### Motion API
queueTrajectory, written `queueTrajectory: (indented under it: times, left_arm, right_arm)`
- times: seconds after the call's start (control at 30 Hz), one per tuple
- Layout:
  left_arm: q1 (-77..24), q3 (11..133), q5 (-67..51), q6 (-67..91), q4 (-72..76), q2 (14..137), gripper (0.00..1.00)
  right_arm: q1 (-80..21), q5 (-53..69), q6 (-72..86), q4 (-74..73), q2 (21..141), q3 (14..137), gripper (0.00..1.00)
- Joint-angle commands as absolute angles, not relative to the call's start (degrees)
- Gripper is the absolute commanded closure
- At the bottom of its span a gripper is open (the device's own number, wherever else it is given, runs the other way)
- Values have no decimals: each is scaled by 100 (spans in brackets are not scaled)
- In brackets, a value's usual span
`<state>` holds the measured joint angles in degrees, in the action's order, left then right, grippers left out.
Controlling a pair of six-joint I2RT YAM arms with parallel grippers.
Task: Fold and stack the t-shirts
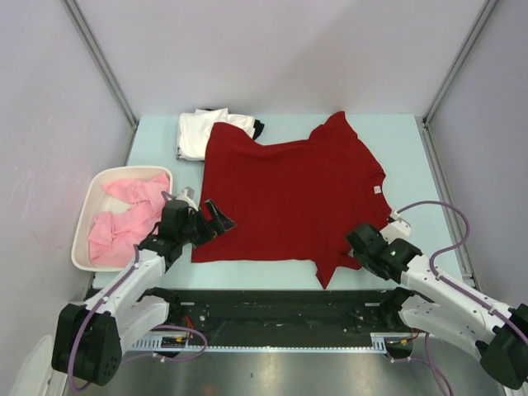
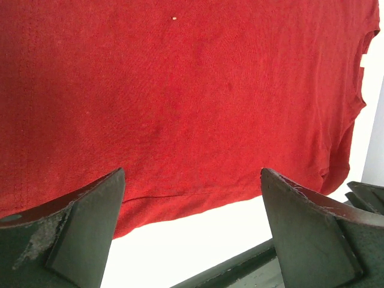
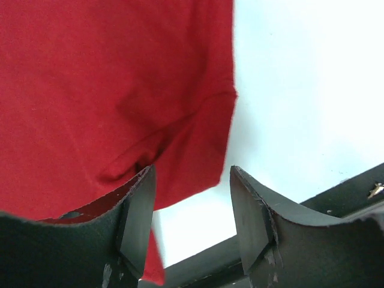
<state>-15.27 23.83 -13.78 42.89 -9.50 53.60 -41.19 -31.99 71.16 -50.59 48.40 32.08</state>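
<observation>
Right claw (image 3: 192, 175) gapes at sleeve of dark red t-shirt (image 3: 90, 90).

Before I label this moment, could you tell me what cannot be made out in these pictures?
- Top view: black shirt, mostly hidden by the white shirt and the dark red shirt.
- Top view: pink cloth in the basket, crumpled; one shirt or several is unclear.
- Right wrist view: whether the right gripper touches the sleeve; its own finger covers the cloth there.

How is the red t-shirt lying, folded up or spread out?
Spread out. The dark red t-shirt lies flat on the table, both sleeves sticking out and the hem straight, with the cloth rumpled at the sleeve near the right gripper.
</observation>
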Motion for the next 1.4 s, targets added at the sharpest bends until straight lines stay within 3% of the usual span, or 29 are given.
queueTrajectory:
  times: [0.0,0.23,0.43,0.77,0.8,0.83,0.87,0.97,1.07,1.37]
  left_arm:
    - [-1556,2479,-1468,4148,-817,5291,1]
    - [-1556,2505,-1468,4122,-826,5344,1]
    - [-1556,2496,-1433,4096,-817,5405,1]
    - [-1556,2522,-1406,4087,-861,5370,1]
    - [-1556,2514,-1398,4070,-861,5353,1]
    - [-1556,2514,-1406,4069,-887,5361,1]
    - [-1556,2505,-1406,4061,-896,5344,1]
    - [-1556,2487,-1415,4078,-853,5335,1]
    - [-1556,2505,-1450,4087,-835,5379,1]
    - [-1556,2505,-1424,4061,-923,5326,1]
  right_arm:
    - [-4166,-3243,7549,-5125,4693,2866,44]
    - [-4166,-3217,7585,-4712,4895,2540,51]
    - [-4087,-3463,7340,-4167,5150,2592,100]
    - [-3525,-3517,6355,-3999,5212,3638,100]
    - [-3481,-3411,6198,-4016,5212,3673,99]
    - [-3480,-3306,6196,-4069,5203,3683,88]
    - [-3489,-3261,6248,-4269,5194,3674,66]
    - [-3770,-3348,6564,-4683,5107,3578,46]
    - [-4113,-3323,6986,-4807,4923,3244,40]
    - [-4210,-3041,7339,-4448,4895,2444,42]
